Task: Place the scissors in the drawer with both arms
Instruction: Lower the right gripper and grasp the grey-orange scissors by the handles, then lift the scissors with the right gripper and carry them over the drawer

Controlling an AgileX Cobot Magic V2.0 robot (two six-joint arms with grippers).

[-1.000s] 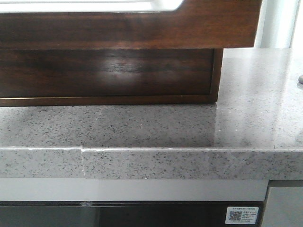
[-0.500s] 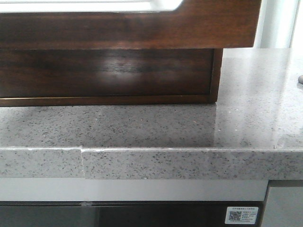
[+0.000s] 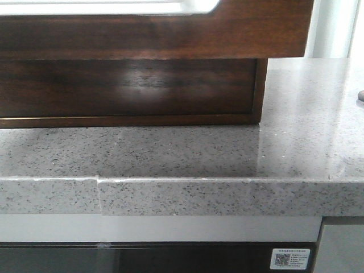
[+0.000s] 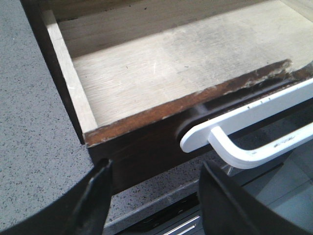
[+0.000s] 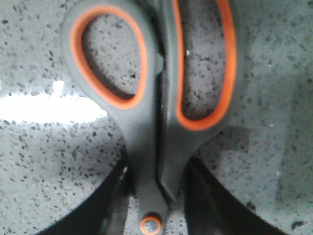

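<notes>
The dark brown drawer [image 3: 170, 34] is pulled out over the counter, with a white cut-out along its top. In the left wrist view its pale wooden inside [image 4: 161, 73] is empty and a white handle [image 4: 254, 115] sits on its front. My left gripper [image 4: 154, 196] is open and empty, just in front of the drawer front near its corner. The scissors [image 5: 156, 122], grey with orange-lined loops, lie flat on the speckled counter. My right gripper [image 5: 159, 171] is shut on their neck just past the orange pivot screw, one finger on each side.
The grey speckled stone counter [image 3: 170, 153] has a seam at its front edge. A lower cabinet section [image 3: 125, 88] stands under the drawer. A small dark shape [image 3: 360, 95] shows at the far right edge. Neither arm shows in the front view.
The small dark shape at the right edge of the front view has not moved. The drawer has not moved.
</notes>
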